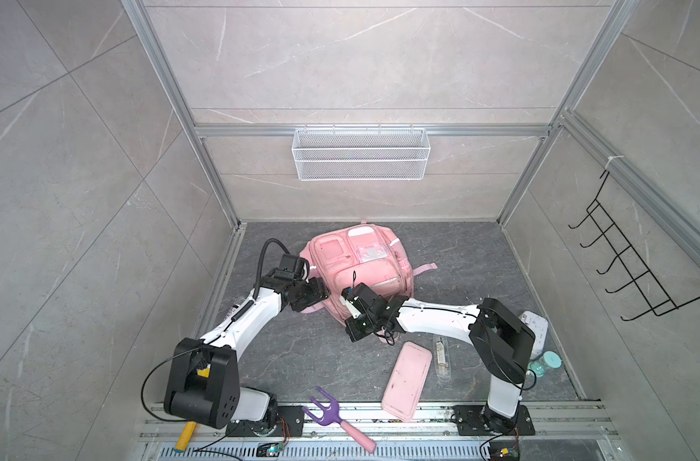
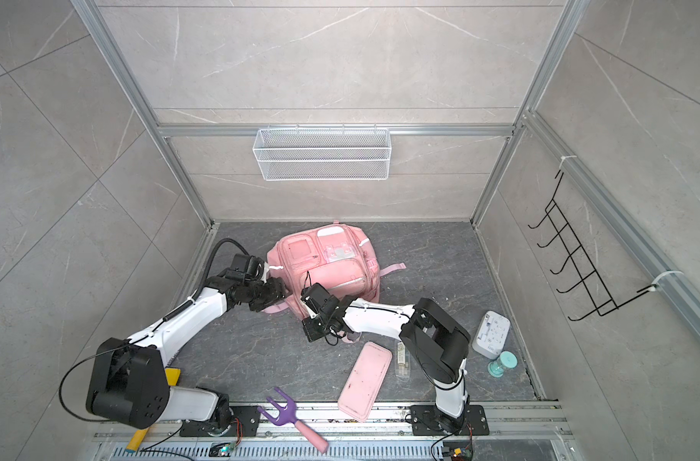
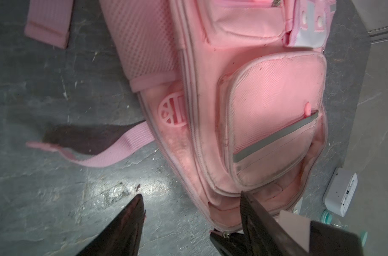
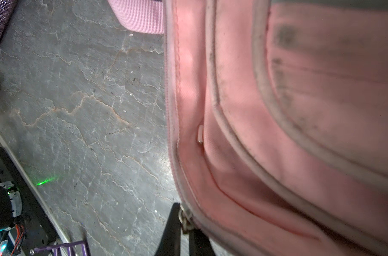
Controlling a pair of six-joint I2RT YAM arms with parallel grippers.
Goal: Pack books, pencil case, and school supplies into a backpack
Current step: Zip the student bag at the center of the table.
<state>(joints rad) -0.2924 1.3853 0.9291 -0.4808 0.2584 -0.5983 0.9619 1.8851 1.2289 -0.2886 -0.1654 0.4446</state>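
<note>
A: Working on which step now, judging from the scene?

B: Most probably opening the main zipper of the backpack (image 1: 360, 267), lying front up on the table (image 1: 300, 351). Pinching the small metal zipper pull (image 4: 184, 216) with the right tool (image 4: 185, 221), fingers pressed together on it, at the backpack's corner nearest the robot.

A: And doing what with the left tool (image 3: 191, 195)?

B: Hovering at the backpack's near left edge, fingers spread wide, gripping nothing.

A: Doing this step well in what way?

B: Pulling along the line of the zipper track, never lifting away from it, for not slipping off such a small pull. Ideally bracing the soft fabric with the left tool close behind the slider, against sliding and bunching. Going slowly around the rounded corner.

A: Finding the other things where?

B: Seeing the pencil case (image 1: 407, 379) flat on the table, on the robot's side of the backpack and a little to its right, close to it. Seeing the school supplies (image 1: 442, 357) just beside that case. Not seeing the books anywhere; not possible telling if inside.

A: Reading any brand or label?

B: Reading nothing. Noticing print on the packet's insert and marks on the white device (image 1: 536, 331), right of the backpack, both too small.
</note>
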